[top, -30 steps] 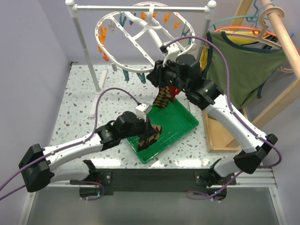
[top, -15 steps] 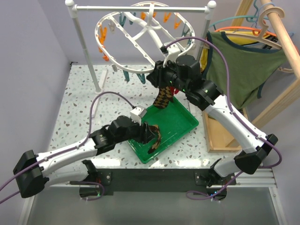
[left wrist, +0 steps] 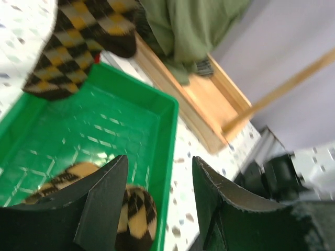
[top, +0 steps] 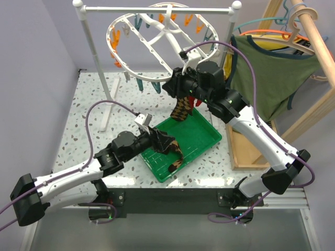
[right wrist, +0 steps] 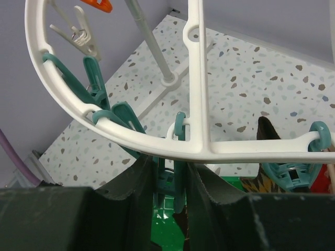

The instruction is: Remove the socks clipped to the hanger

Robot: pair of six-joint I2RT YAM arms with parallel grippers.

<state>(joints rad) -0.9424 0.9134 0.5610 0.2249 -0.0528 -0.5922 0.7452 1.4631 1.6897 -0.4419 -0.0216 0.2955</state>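
The white oval hanger (top: 168,30) hangs from the rail, with orange and teal clothespins round its rim. One brown-and-tan checkered sock (top: 183,109) hangs clipped under its near edge, with a red sock (top: 194,102) just behind. My right gripper (top: 180,86) is up at that rim, shut on a teal clothespin (right wrist: 170,175) under the hanger's frame (right wrist: 199,78). Another checkered sock (top: 175,158) lies loose in the green tray (top: 201,137). My left gripper (top: 157,140) hovers open over the tray's back-left rim. Nothing is between its fingers, and the loose sock (left wrist: 131,212) lies below them.
A white rail stand (top: 94,52) carries the hanger at the back left. An olive-green tank top (top: 272,78) hangs on coloured hangers from a wooden frame at the right. Its wooden base (top: 241,151) lies beside the tray. Purple cables loop off both arms.
My left gripper has opened and let go of the checkered sock, which dropped flat into the green tray. The left arm has swung higher and leftward. The right arm has not moved.
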